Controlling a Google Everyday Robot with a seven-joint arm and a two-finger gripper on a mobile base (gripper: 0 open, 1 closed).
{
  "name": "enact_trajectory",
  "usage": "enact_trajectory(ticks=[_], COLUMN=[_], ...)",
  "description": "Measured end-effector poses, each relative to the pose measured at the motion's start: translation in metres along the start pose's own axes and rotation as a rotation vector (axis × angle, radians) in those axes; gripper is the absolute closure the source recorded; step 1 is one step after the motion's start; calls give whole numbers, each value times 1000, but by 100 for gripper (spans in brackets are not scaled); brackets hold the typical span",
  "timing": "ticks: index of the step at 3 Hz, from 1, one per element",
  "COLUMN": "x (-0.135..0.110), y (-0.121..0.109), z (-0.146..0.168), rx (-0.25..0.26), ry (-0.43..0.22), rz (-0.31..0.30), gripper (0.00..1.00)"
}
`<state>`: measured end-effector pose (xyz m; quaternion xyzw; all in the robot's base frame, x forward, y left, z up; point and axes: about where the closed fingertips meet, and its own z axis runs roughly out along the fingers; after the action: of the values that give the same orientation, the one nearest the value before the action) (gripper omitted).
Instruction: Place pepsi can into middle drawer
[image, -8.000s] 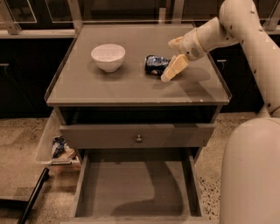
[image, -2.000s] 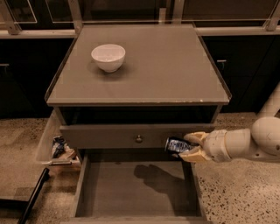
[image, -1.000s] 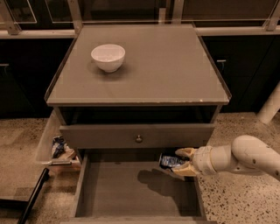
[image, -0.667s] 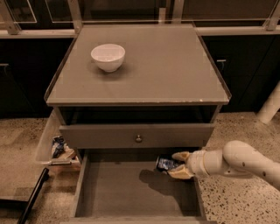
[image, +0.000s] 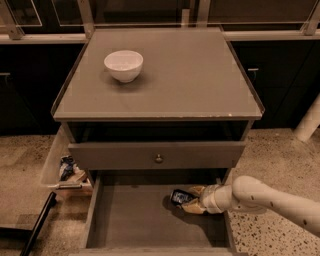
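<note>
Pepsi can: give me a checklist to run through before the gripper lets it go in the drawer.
1. The middle drawer is pulled open: ok.
2. The gripper is inside the drawer, right of its middle, above the floor: ok.
3. The jaws are closed on the pepsi can: ok.
4. The can sits within the drawer walls, not over a rim: ok.
5. The floor around the can is bare: ok.
6. The can rests on the drawer floor: cannot tell; a shadow lies beneath it.
</note>
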<state>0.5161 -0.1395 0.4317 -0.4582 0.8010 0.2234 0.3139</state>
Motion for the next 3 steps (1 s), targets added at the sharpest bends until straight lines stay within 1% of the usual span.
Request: enact_trajectory(ticks=[1, 2, 3], x=[16, 21, 21], y=[-3, -3, -3], z=[32, 49, 50], rx=[22, 38, 39], ry=[11, 1, 1], rz=[-17, -39, -39], gripper=[100, 100, 81])
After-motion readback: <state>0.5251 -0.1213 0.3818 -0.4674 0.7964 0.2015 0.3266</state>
